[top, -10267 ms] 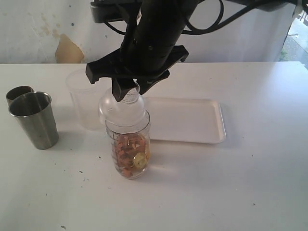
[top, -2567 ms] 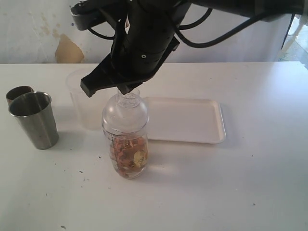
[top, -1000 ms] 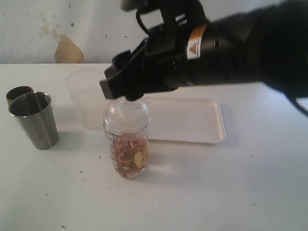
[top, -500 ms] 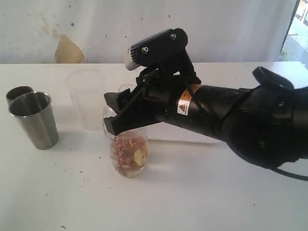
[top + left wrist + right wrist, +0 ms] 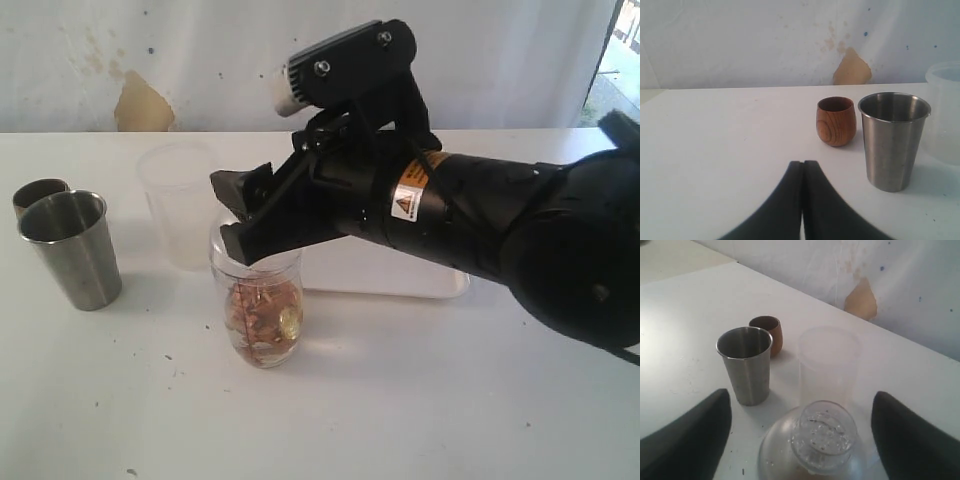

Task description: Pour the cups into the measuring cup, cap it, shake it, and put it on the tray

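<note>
Pale, stained wall (image 5: 120, 60) stands behind a white surface (image 5: 400, 400) in the exterior view. The measuring cup (image 5: 262, 315) stands upright on it, its lower part filled with orange-brown bits and one yellowish piece. The right hand (image 5: 237, 216) reaches in over the top of the measuring cup, one finger on the far side and one on the near side, hiding most of its upper end. To the right of the measuring cup and slightly behind it lies the tray (image 5: 440, 282), largely covered by the arm. Just behind the measuring cup to its left stands a frosted cup (image 5: 178, 205). Well to its left is the steel cup (image 5: 70, 250), with a smaller dark cup touching or just behind that.

From the left wrist view, the left hand (image 5: 802, 180) has its fingers (image 5: 785, 210) pressed flat together with nothing between them. Ahead of it the steel cup stands upright beside a small wooden cup (image 5: 836, 121). I cannot see the inside bottom of either cup.

From the right wrist view, the right hand is spread wide, a finger on either side of the measuring cup's clear domed cap (image 5: 822, 440), with a gap visible on both sides. The cap sits on the measuring cup and has small holes in its top. Beyond the measuring cup the frosted cup stands nearest, then the steel cup and the wooden cup.
</note>
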Robot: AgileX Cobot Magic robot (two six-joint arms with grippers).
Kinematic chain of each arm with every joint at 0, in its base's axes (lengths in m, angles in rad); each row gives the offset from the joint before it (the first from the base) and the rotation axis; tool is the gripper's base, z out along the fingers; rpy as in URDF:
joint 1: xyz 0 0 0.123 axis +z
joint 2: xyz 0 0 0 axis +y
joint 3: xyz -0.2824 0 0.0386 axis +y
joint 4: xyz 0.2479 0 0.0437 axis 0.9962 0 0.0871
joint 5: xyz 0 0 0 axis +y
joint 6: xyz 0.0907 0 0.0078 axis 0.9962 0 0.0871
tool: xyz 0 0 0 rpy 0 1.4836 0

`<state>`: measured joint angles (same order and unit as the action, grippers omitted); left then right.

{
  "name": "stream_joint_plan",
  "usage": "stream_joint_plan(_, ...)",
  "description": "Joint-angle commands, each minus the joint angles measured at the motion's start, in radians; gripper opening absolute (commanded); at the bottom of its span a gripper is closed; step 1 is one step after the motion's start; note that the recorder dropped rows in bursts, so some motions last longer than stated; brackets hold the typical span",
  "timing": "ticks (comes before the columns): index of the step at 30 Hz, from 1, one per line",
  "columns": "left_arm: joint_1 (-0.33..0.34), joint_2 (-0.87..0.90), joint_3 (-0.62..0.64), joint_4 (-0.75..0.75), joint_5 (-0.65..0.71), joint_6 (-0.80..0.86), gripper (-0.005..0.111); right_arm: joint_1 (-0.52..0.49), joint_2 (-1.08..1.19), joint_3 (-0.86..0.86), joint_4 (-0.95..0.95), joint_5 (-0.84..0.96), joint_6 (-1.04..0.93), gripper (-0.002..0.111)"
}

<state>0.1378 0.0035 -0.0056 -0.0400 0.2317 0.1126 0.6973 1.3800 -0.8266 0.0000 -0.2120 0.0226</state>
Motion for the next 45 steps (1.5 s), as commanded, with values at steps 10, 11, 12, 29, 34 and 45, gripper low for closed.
stream_joint_plan(10, 0.000, -0.004, 0.006, 0.001, 0.002, -0.003, 0.000, -0.060, 0.124, 0.003, 0.082, -0.029, 0.001, 0.073)
stream_joint_plan(11, 0.000, -0.004, 0.006, 0.001, 0.002, -0.003, 0.000, -0.060, 0.131, 0.003, 0.082, -0.034, -0.001, 0.073)
stream_joint_plan(12, 0.000, -0.004, 0.006, 0.001, 0.002, -0.003, 0.000, -0.060, 0.134, 0.003, 0.082, -0.033, -0.003, 0.073)
stream_joint_plan(29, 0.000, -0.004, 0.006, 0.001, 0.002, -0.003, 0.000, -0.058, 0.132, 0.003, 0.079, -0.020, -0.003, 0.013)
stream_joint_plan(34, 0.000, -0.004, 0.006, 0.001, 0.002, -0.003, 0.000, -0.058, 0.113, 0.003, 0.063, -0.008, -0.003, 0.000)
stream_joint_plan(45, 0.000, -0.004, 0.006, 0.001, 0.002, -0.003, 0.000, -0.058, 0.003, 0.003, 0.018, 0.071, -0.096, 0.023)
